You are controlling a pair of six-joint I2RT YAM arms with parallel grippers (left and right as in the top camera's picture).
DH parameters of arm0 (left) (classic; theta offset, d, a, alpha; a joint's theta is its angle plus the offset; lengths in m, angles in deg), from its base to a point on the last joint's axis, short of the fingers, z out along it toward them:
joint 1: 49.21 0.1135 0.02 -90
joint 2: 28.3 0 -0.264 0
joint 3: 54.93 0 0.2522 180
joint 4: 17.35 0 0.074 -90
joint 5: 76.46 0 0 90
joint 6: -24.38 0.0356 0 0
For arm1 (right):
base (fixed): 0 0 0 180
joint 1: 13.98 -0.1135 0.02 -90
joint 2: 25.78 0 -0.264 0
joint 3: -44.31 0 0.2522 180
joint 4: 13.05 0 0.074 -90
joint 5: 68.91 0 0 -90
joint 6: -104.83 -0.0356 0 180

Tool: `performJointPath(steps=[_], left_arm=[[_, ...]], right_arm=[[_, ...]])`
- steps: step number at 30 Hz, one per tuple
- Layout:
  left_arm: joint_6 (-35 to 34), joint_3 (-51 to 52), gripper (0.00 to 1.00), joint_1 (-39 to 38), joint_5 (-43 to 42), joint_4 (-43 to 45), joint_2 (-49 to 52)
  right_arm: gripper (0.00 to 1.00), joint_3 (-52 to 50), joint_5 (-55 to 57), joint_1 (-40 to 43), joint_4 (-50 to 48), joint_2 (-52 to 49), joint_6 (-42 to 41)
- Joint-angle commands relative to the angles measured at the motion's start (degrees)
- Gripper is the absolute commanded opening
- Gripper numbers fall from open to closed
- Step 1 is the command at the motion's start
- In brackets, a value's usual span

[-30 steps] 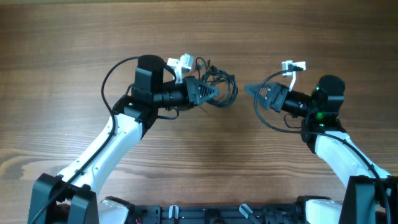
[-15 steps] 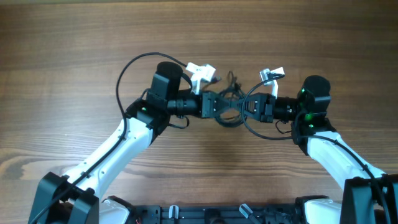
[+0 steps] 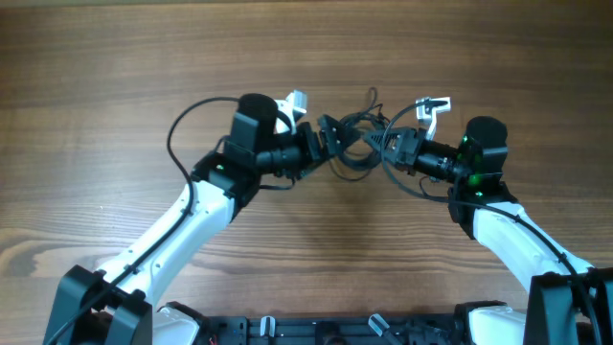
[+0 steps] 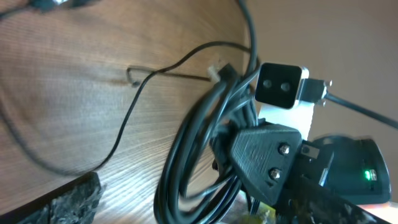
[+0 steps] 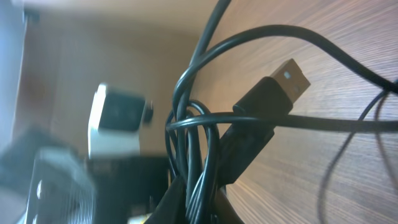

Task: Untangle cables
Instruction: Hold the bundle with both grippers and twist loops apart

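Handover of cables [image 3: 354,149]: tangled bundle is hanging between both arms over the table [image 3: 96,77]; left gripper [image 3: 326,144] is letting go, jaws spreading wide, empty; right gripper [image 3: 391,146] is now clamping it tight, knot remaining.

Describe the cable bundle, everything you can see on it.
The cables are thin, glossy black cords looped several times into one tangled coil, sitting between the two arms over the wooden table. A USB-A plug with a metal tip sticks out of the coil, and a loose strand trails across the wood. The right gripper is shut on the coil's side. The left gripper stands open beside it.
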Motion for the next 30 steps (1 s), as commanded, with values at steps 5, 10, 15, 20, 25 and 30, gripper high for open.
performJointPath(steps=[5,10,15,20,25,30], left_arm=[[-19.3,-0.5,0.93,-8.1,16.3,-0.7,-0.7],[-27.7,-0.5,0.80,-11.4,29.7,-0.9,-0.7],[-31.7,-0.5,0.68,-11.9,36.6,-0.9,-0.7],[-31.7,-0.5,0.50,-11.9,37.7,0.0,-0.2],[-31.7,-0.5,0.52,-13.2,37.8,2.0,0.8],[-31.7,-0.5,0.49,-14.9,37.7,2.3,2.3]], right_arm=[[0.04,0.1,7.8,-0.2,-0.4,0.2,-12.7],[0.04,0.1,6.6,-0.2,-0.9,0.2,-13.4],[0.04,0.1,3.3,-0.2,-1.0,0.2,-15.4],[0.04,0.1,2.0,-0.2,-1.0,0.2,-16.8],[0.05,0.1,2.7,-1.9,-1.4,0.2,-17.8],[0.04,0.1,5.6,-3.3,-1.3,0.2,-17.9]])
